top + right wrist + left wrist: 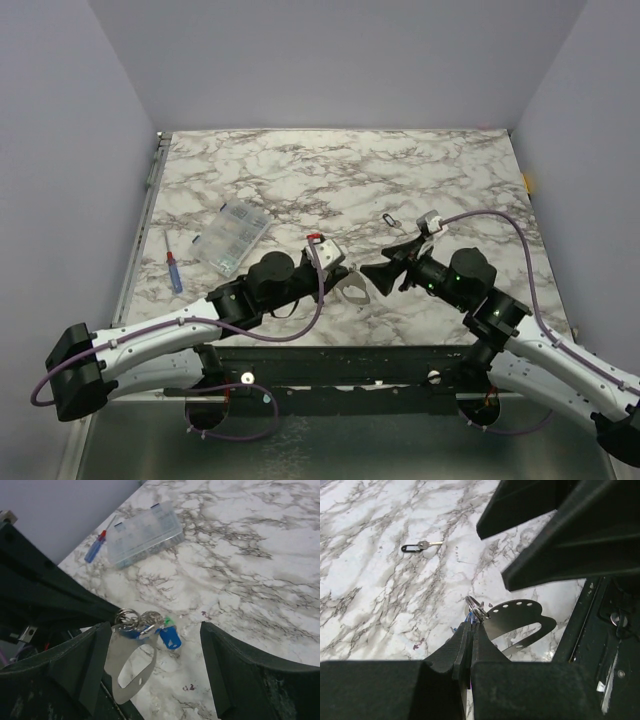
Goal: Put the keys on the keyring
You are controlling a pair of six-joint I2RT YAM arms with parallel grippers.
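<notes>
Clenched on the small rings of the keyring (520,614): left gripper (470,627), near the front edge of the table (400,170). Already hanging there: blue and green keys (169,636). Spread wide around them, gripping nothing: right gripper (155,630). Probably mostly done; possibly left, a dark clip (411,548) lying well apart

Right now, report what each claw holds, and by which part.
Left claw is shut on the keyring, pinching its end with the small metal rings. Right claw is open, holding nothing.
</notes>
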